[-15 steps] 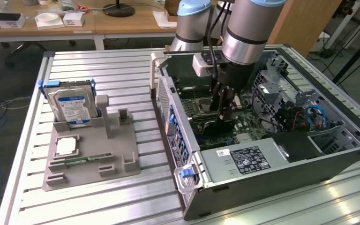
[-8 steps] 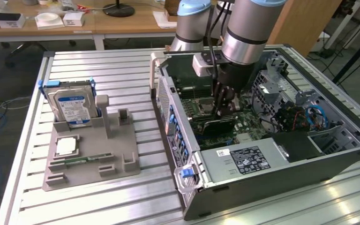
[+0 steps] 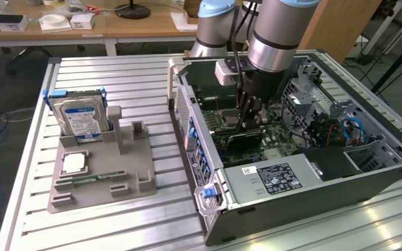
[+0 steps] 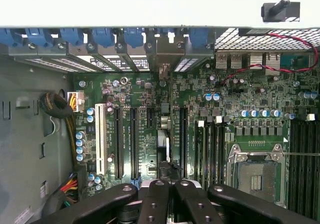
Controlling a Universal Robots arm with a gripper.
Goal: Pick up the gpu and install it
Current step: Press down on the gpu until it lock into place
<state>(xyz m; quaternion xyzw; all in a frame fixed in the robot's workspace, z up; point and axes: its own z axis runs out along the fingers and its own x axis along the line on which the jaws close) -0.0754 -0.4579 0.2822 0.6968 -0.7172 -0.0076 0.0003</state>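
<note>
Nearest me, on the slatted table (image 3: 117,230), lies the open case (image 3: 313,204), with the power supply (image 3: 274,178) and its black label at the near end. To the exterior view's left sits a grey holder (image 3: 103,172), well apart from the case. On it lies a square silver chip (image 3: 74,163), and at its far end a hard drive (image 3: 81,117) stands upright.

Deeper inside the case is the motherboard (image 3: 274,141). The gpu (image 3: 248,139) is down there, standing on edge over the board, dark with a green rim, near the case wall on the exterior view's left. The gripper (image 3: 246,121) comes straight down onto its upper edge. From the wrist view the gripper (image 4: 167,184) has its black fingers (image 4: 152,199) drawn close together, clamped on the gpu (image 4: 163,139), which shows edge-on as a thin strip. It runs toward the rear slot covers (image 4: 120,62) in line with the long black slots (image 4: 134,144). The empty processor socket (image 4: 257,171) lies off to one side. I cannot tell whether the card is seated in a slot or just above it.

Above the gripper rises the arm (image 3: 278,36), silver with a blue-grey joint. Blue cables (image 3: 351,130) sit in the drive bay on the exterior view's right. Behind everything stands a wooden desk (image 3: 138,26) carrying white boxes (image 3: 54,22) and a round black lamp base (image 3: 132,10).
</note>
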